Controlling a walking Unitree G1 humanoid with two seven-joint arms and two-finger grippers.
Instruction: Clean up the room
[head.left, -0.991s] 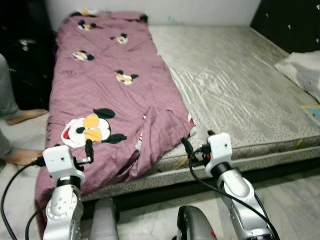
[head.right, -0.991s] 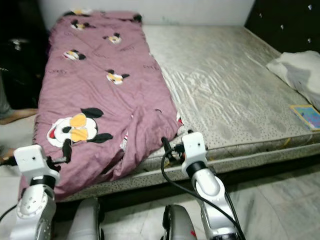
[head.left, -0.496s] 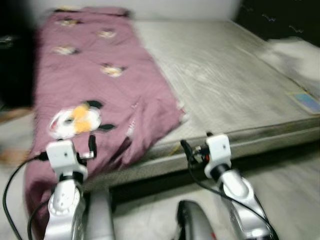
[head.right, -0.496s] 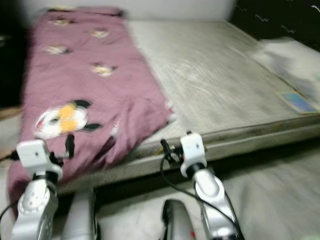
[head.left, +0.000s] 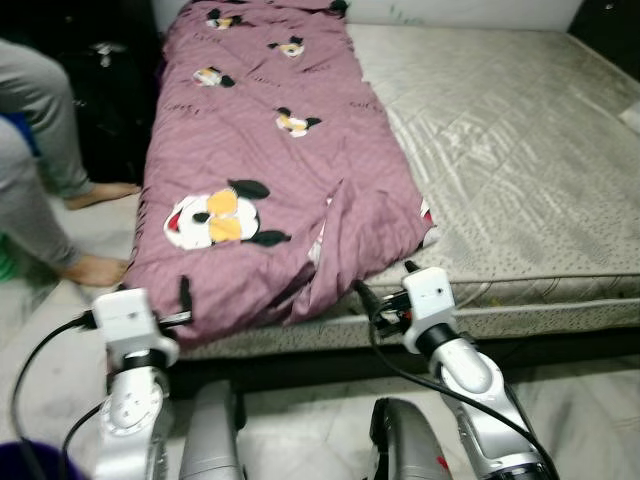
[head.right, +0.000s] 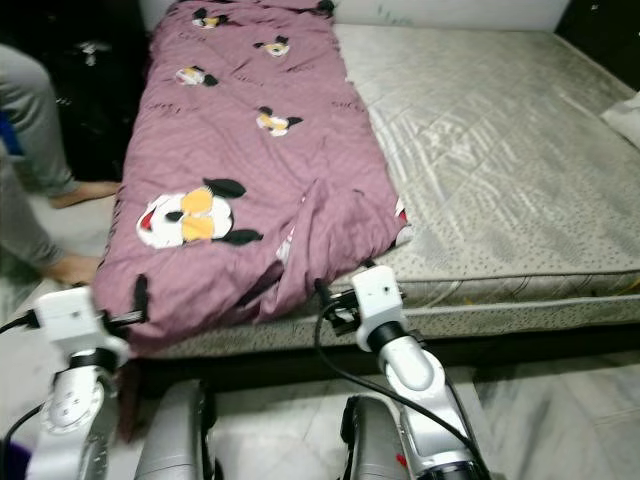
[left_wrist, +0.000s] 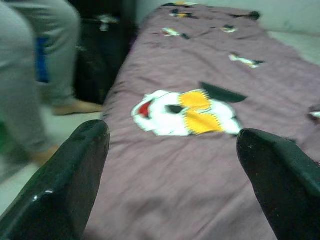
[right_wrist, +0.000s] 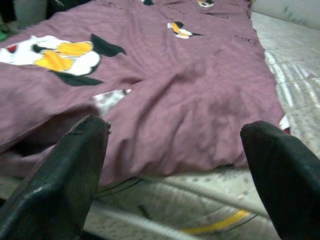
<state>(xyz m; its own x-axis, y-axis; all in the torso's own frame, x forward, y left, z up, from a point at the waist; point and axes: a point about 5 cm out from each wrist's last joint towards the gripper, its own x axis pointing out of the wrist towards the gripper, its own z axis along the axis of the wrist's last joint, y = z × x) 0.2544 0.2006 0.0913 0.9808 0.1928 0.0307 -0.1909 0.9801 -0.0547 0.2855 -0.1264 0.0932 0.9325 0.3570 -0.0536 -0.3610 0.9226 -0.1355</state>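
At the foot of the bed (head.left: 520, 300) | blanket (head.left: 270, 170) covers its 10-o'clock half, crumpled hem at 12 | we hold left gripper (left_wrist: 175, 165) and right gripper (right_wrist: 175, 165) wide apart, empty, aimed at that hem, likely to grasp and straighten it | person's legs (head.left: 40, 150) at 9 o'clock

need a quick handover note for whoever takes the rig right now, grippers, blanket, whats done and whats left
Left gripper: open, empty, held up before the near left part of the purple blanket.
Right gripper: open, empty, facing the blanket's rumpled near corner at the foot of the bed.
Blanket lies along the left side of the mattress, its near end bunched and hanging over the edge.
A person sits left of the bed.
Done: nothing gripped yet.
Left: probably grip the near corners and straighten the blanket.
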